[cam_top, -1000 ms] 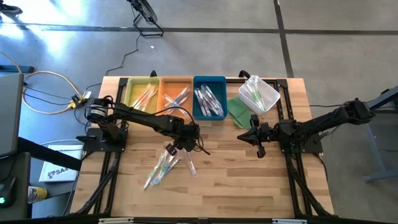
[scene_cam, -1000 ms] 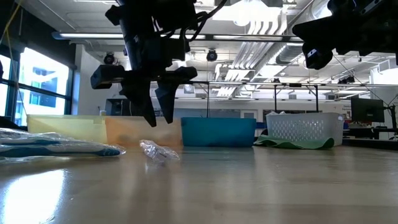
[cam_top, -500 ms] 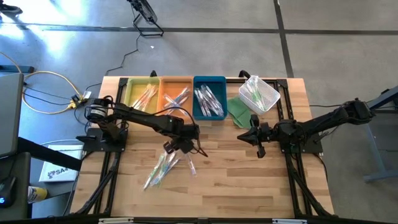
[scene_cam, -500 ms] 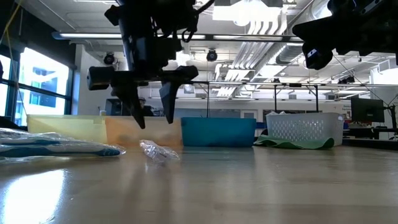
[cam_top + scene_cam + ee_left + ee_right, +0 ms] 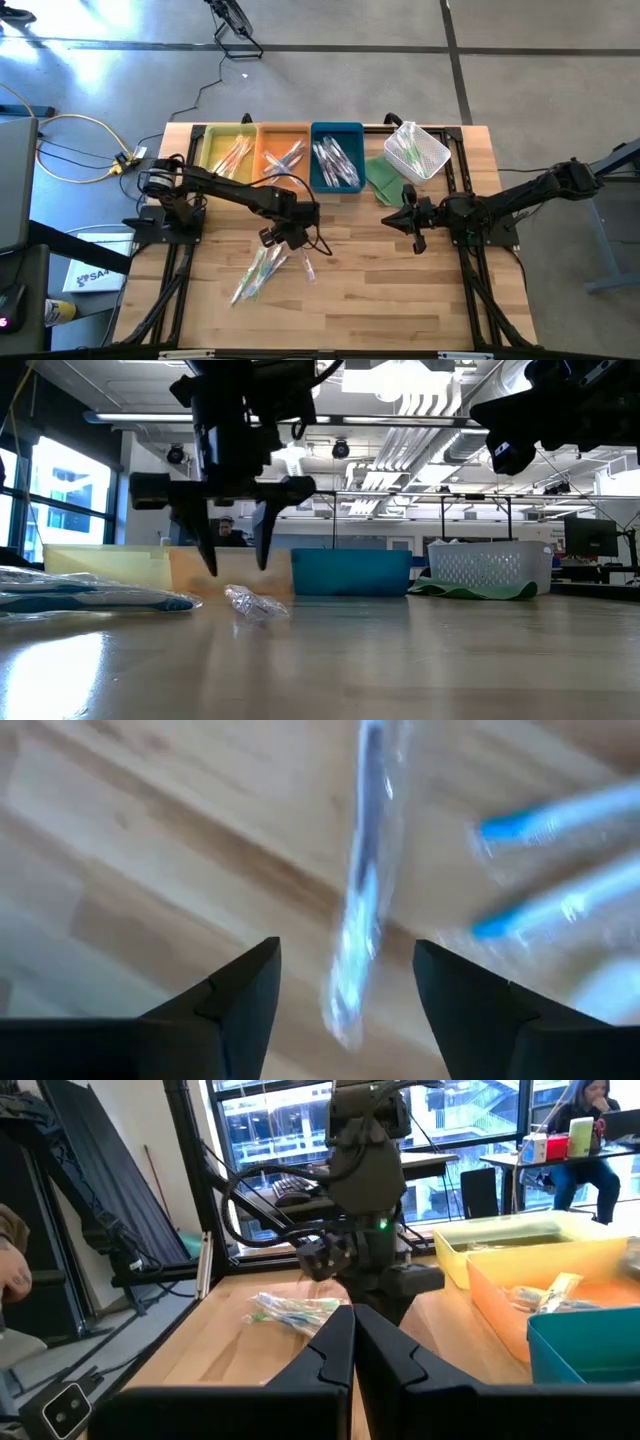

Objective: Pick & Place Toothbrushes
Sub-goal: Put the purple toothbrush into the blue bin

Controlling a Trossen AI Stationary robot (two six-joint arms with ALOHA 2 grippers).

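My left gripper (image 5: 235,565) hangs partly open and empty just above a clear-wrapped toothbrush (image 5: 358,910) lying mid-table. More toothbrushes (image 5: 255,272) are scattered beside it toward the table's (image 5: 400,290) front-left corner. My right gripper (image 5: 404,220) waits with fingers pressed shut, right of the table's centre.

Three trays (image 5: 282,153) stand side by side along the far edge of the surface (image 5: 380,290), each holding toothbrushes (image 5: 334,162). A basket (image 5: 417,151) sits to their right, partly on a cloth (image 5: 382,178). Loose toothbrushes (image 5: 260,270) lie in front of the trays, left of centre. The left end effector (image 5: 283,236) hangs just above them; the right end effector (image 5: 409,219) hovers well apart, in front of the basket.
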